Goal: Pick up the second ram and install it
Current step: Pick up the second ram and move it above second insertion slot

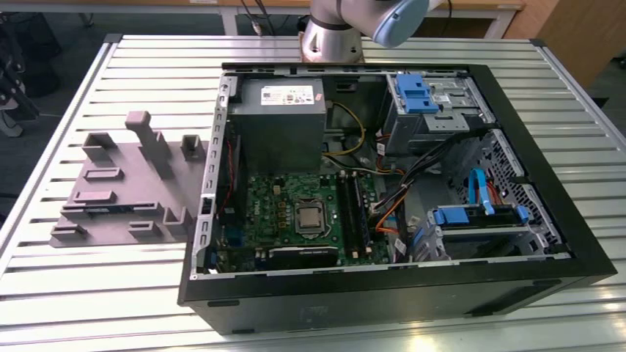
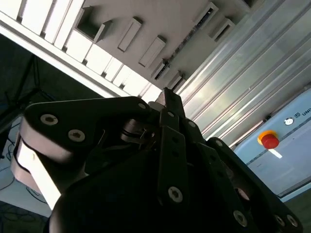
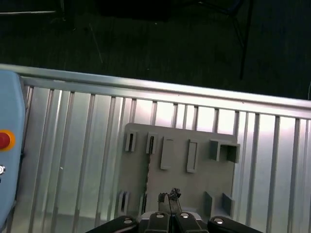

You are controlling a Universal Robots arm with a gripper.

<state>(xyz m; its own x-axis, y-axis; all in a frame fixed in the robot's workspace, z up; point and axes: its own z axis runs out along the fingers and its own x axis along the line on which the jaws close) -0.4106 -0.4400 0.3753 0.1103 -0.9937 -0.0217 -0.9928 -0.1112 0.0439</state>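
Observation:
In the first wrist view my gripper [image 3: 169,196] hangs well above the grey fixture plate [image 3: 177,179] on the slatted table. Its two fingertips sit pressed together with nothing between them. A thin dark strip [image 3: 147,167], which looks like the second ram seen on edge, stands in a long slot of the fixture, a little to one side of the fingertips. The second wrist view looks along the black gripper body to the closed fingertips [image 2: 170,99], with the fixture beyond. In the exterior view the fixture [image 1: 122,191] lies to the left of the open computer case, whose black memory slots [image 1: 350,213] run beside the processor.
The open case [image 1: 391,293] takes up the middle and right of the slatted table, with a power supply [image 1: 277,121], drive cages and loose cables inside. Grey blocks [image 1: 146,136] stand up from the fixture. A blue box with a red button [image 3: 4,140] rests near the table edge.

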